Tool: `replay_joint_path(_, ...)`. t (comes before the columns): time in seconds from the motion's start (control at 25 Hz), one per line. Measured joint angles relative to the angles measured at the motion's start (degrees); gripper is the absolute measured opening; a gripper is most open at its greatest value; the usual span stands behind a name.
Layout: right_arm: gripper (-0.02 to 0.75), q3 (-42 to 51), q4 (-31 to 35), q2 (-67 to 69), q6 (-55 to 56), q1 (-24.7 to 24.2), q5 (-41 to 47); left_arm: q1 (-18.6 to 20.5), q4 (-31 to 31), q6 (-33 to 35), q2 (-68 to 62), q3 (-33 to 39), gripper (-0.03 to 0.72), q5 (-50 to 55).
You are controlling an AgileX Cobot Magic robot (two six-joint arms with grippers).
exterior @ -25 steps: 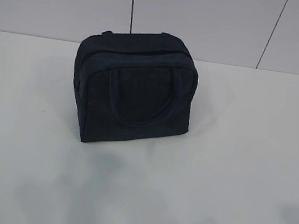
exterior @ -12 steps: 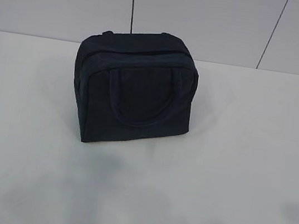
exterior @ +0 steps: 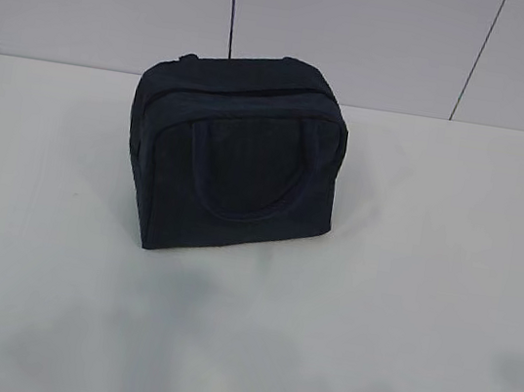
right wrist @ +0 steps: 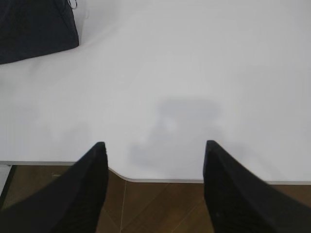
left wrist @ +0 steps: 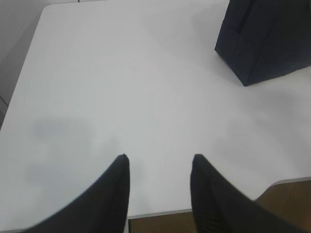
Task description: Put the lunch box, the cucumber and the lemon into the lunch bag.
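Appears finished or paused: lunch bag (exterior: 237, 153) zipped shut at 12 o'clock on the surface (exterior: 408, 277). Left claw (left wrist: 159, 162), right claw (right wrist: 154, 148) apart, empty, near edge. No food visible; check contents next.

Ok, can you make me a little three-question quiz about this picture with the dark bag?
1. True or false: the boxy dark navy fabric lunch bag stands upright on the white table.
2. Which gripper is holding something: A left gripper, B right gripper, C neither?
3. Fill in: the bag's top looks zipped ____.

Key: 1 true. 2 C. 3 shut.
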State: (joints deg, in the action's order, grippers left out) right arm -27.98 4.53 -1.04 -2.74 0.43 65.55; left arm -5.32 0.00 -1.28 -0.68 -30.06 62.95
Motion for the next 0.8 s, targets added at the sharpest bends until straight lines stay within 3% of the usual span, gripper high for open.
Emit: replay_joint_path(0.8, 0.463, 0.0, 0.0, 0.0, 0.1, 0.0, 0.0, 0.0, 0.0, 0.0, 0.0, 0.0, 0.276, 0.0)
